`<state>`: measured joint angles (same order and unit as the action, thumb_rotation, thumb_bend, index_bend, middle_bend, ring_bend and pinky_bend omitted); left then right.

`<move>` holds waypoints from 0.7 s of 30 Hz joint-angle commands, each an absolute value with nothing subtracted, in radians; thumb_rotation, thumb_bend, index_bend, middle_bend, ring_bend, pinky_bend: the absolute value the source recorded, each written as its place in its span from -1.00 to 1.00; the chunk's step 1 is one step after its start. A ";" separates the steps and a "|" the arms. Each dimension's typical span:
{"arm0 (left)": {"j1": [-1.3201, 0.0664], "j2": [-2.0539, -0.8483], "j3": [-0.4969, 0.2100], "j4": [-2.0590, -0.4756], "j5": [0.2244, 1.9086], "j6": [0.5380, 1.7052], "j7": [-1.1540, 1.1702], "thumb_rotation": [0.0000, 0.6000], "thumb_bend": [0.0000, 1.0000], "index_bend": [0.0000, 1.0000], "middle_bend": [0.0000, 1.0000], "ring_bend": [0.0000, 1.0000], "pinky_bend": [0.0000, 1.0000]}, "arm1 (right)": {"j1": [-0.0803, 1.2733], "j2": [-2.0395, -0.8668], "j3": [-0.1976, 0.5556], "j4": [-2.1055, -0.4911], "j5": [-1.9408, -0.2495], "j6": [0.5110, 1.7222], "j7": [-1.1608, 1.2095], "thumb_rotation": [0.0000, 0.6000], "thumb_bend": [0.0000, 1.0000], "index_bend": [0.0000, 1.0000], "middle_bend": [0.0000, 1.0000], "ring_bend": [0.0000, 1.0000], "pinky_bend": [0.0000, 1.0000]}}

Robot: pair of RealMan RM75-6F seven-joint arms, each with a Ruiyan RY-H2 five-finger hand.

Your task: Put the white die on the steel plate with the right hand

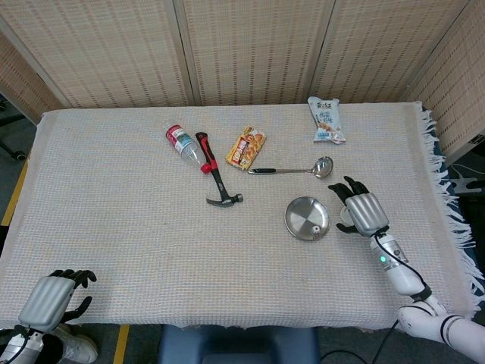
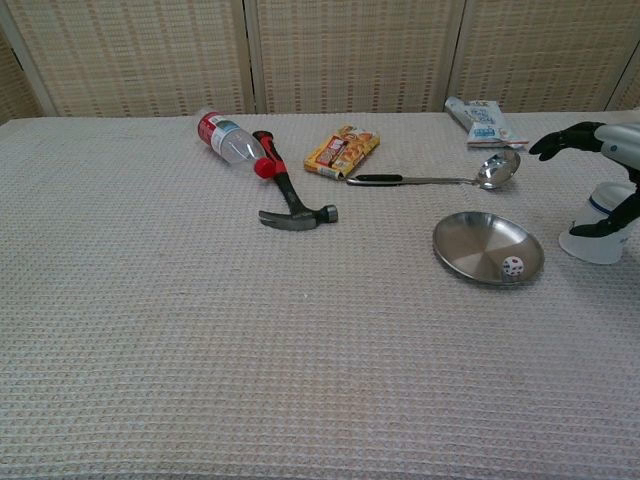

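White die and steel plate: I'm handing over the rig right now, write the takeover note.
Right hand: open, fingers spread, holding nothing, just right of the steel plate.
Left hand: off the job at the near left table edge, holding nothing.
White die: lies in the plate, near its right rim.
Done: die placed and released.
Left: only pull the right arm clear.
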<state>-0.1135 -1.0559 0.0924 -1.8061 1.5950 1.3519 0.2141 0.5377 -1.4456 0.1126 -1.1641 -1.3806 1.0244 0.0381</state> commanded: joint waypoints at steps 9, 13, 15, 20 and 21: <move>-0.114 -1.054 0.092 -1.807 1.595 1.352 0.211 1.00 -0.33 -0.19 -0.05 -0.15 -0.12 | 0.525 -1.395 0.114 -1.197 -1.319 0.969 0.010 1.00 -0.93 -0.74 -0.75 -0.95 -0.75; -0.114 -1.055 0.092 -1.807 1.593 1.351 0.212 1.00 -0.33 -0.19 -0.05 -0.15 -0.12 | 0.518 -1.419 0.106 -1.138 -1.340 0.985 0.051 1.00 -0.93 -0.62 -0.64 -0.78 -0.56; -0.114 -1.055 0.093 -1.807 1.592 1.349 0.214 1.00 -0.33 -0.19 -0.05 -0.15 -0.12 | 0.515 -1.435 0.103 -1.104 -1.352 0.997 0.075 1.00 -0.92 -0.57 -0.60 -0.75 -0.51; -0.115 -1.056 0.093 -1.809 1.591 1.346 0.217 1.00 -0.33 -0.19 -0.05 -0.15 -0.12 | 0.512 -1.474 0.094 -1.017 -1.379 1.008 0.149 1.00 -0.81 -0.45 -0.47 -0.61 -0.37; -0.115 -1.056 0.093 -1.809 1.591 1.346 0.218 1.00 -0.33 -0.19 -0.05 -0.15 -0.12 | 0.512 -1.476 0.094 -1.012 -1.381 1.008 0.153 1.00 -0.79 -0.44 -0.45 -0.60 -0.36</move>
<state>-0.1148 -1.0557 0.0931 -1.8088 1.5906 1.3463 0.2176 0.5133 -1.4652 0.0979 -1.0258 -1.3717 1.0036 0.1396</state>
